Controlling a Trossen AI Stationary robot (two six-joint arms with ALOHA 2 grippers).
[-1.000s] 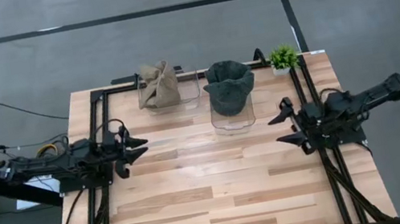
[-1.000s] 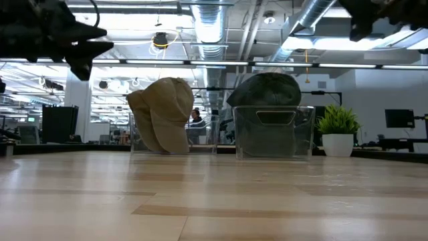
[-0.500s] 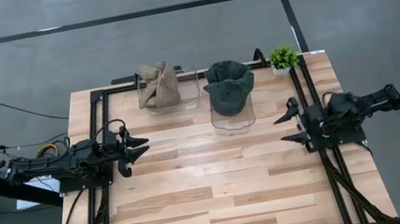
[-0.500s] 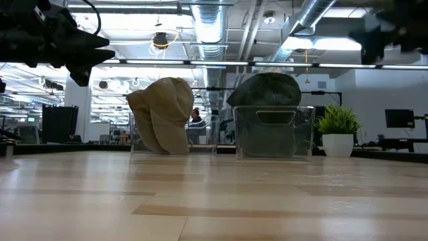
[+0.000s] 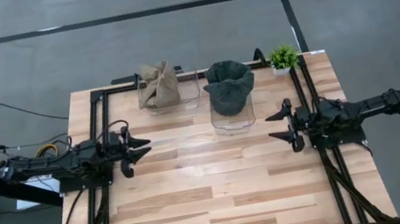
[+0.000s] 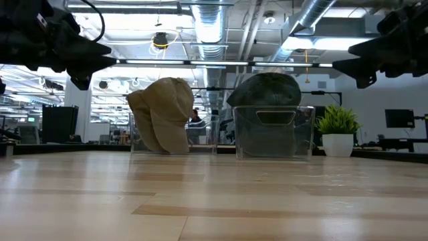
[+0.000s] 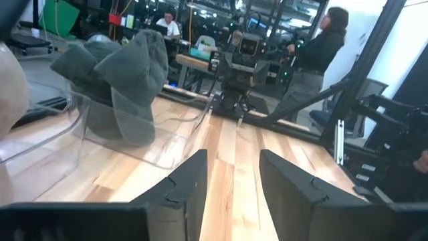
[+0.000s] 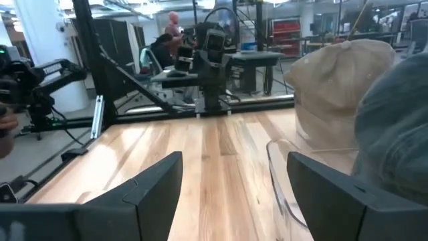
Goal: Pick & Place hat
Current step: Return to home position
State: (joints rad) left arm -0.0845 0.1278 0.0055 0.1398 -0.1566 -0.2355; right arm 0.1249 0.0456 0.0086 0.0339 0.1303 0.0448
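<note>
1. The brown cap (image 5: 159, 85) sits in the left clear bin (image 5: 191, 97) at the far edge of the counter (image 5: 215, 199), well apart from the left hand (image 5: 139, 148) over the counter's left side.
2. The gray cap (image 5: 228, 87) fills the right clear bin (image 5: 235, 125), near the right hand (image 5: 274, 126) but not touching it.
3. Both arms lie level, pointing inward at each other; each hand has its fingers spread and holds nothing.
4. The brown cap is crumpled; the gray one bulges above its bin's rim.

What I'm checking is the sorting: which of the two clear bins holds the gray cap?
The right bin, the one nearer the potted plant, holds the gray cap; the left bin holds a tan cap.
</note>
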